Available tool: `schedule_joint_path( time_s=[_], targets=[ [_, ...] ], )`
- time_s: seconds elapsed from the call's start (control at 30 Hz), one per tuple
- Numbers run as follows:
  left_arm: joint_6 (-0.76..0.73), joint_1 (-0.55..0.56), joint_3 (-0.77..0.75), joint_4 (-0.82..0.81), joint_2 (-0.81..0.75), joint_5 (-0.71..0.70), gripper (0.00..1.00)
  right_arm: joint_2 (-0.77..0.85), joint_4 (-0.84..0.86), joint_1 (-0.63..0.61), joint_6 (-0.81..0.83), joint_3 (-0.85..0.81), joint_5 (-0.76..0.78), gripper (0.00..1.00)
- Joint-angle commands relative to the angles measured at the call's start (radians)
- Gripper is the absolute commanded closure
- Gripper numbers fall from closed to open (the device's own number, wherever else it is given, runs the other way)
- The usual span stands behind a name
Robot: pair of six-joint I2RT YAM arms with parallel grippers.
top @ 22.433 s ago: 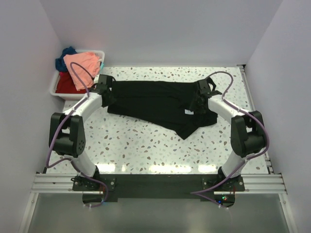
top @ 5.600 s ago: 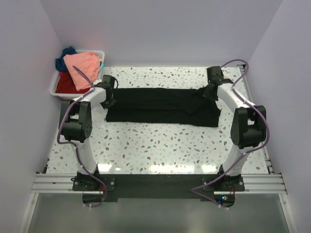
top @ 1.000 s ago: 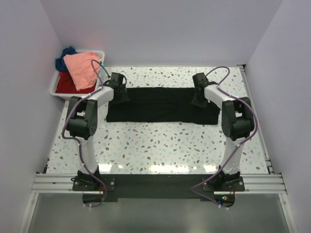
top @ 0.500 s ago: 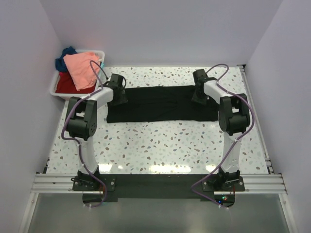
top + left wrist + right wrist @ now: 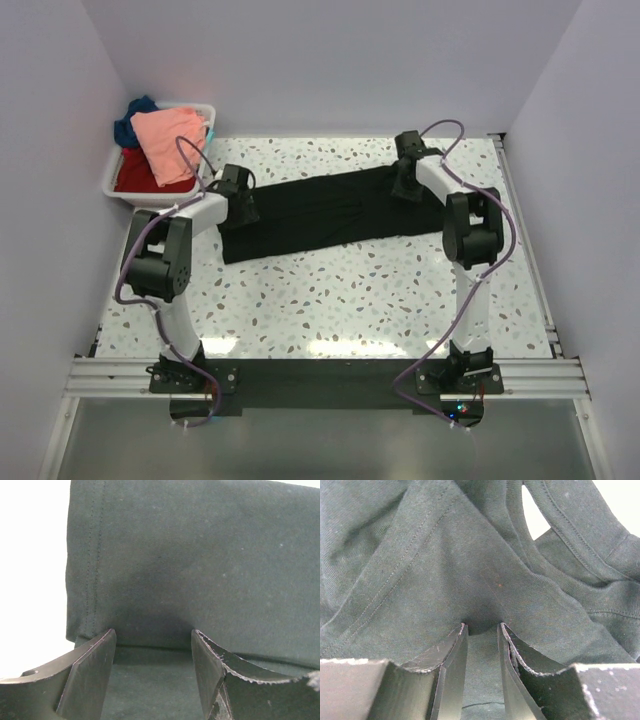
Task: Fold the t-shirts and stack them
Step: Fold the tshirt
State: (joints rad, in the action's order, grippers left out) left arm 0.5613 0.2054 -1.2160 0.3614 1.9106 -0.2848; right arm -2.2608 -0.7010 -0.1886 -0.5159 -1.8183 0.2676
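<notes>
The black t-shirt (image 5: 320, 210) lies folded into a long strip across the far half of the table, slanting with its right end farther back. My left gripper (image 5: 243, 205) rests on the strip's left end. In the left wrist view its fingers (image 5: 153, 632) stand wide apart over the black cloth (image 5: 200, 555), just short of a folded edge. My right gripper (image 5: 403, 183) is at the strip's right end. Its narrow jaws (image 5: 482, 626) stand slightly apart on the black cloth (image 5: 420, 570) near the neck opening. The salmon-pink t-shirt (image 5: 170, 140), red t-shirt (image 5: 135, 172) and dark blue t-shirt (image 5: 135, 112) sit in the bin.
The white plastic bin (image 5: 112, 186) stands off the table's back left corner, heaped with the other shirts. Lilac walls close in the back and both sides. The speckled tabletop (image 5: 330, 290) stretches in front of the shirt, down to the arm bases.
The right gripper has moved back and drawn the shirt's right end toward the rear wall, so the strip now slants. The left gripper has shifted slightly left and nearer.
</notes>
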Motion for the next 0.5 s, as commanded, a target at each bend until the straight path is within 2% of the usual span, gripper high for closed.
schedule_joint_path(
  time_s=[0.0, 0.47],
  targets=[
    [0.045, -0.008, 0.101, 0.132, -0.018, -0.002, 0.32, -0.085, -0.015, 0.034, 0.042, -0.053, 0.022, 0.66],
    [0.086, 0.043, 0.210, 0.146, -0.171, 0.024, 0.32, -0.111, -0.012, 0.034, 0.122, -0.248, 0.024, 0.65]
  ],
)
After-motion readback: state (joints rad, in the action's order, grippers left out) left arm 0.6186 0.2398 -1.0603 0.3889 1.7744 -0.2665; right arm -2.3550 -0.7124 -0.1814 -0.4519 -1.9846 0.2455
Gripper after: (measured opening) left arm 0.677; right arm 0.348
